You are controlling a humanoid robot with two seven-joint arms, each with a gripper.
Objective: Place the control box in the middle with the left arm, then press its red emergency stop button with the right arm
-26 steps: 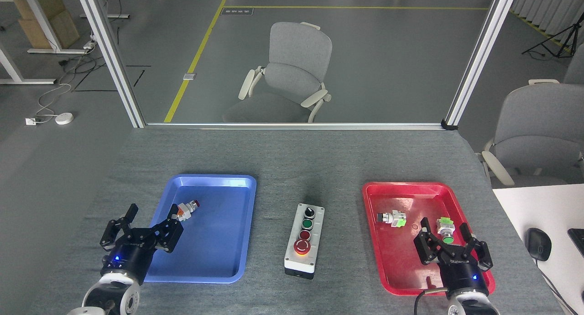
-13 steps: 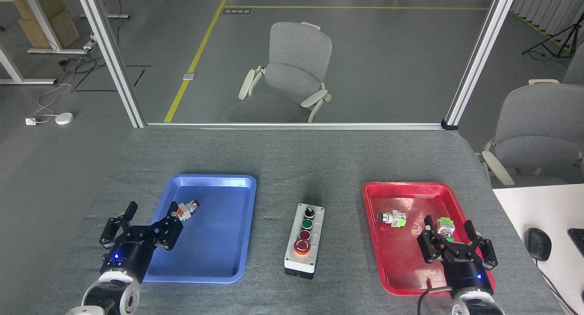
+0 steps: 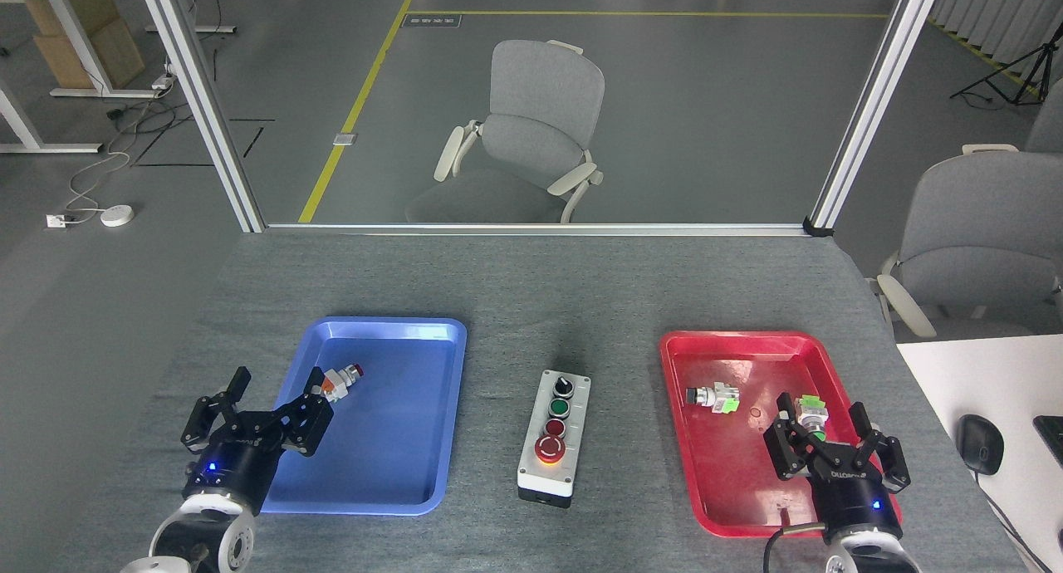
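Grey speckled-cloth bench (image 3: pixel 515 291); long light-grey control box (image 3: pixel 554 437) sits mid-bench between blue plastic tray (image 3: pixel 415 482) and red plastic tray (image 3: pixel 731 506); left end effector (image 3: pixel 270 407) spread, empty; right end effector (image 3: pixel 822 436) spread above red tray; risk: off-centre press hits small dark-red button (image 3: pixel 555 427) instead of big red mushroom emergency stop (image 3: pixel 550 448), or shoves box.

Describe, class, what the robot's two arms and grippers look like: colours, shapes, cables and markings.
Both are alike. The left gripper and right gripper each have two black linkage fingers on a black cylindrical body with a small blue light. White-grey rounded wrist joints sit below. The right body carries white lettering, too small to read, and a black cable loops beside its wrist.
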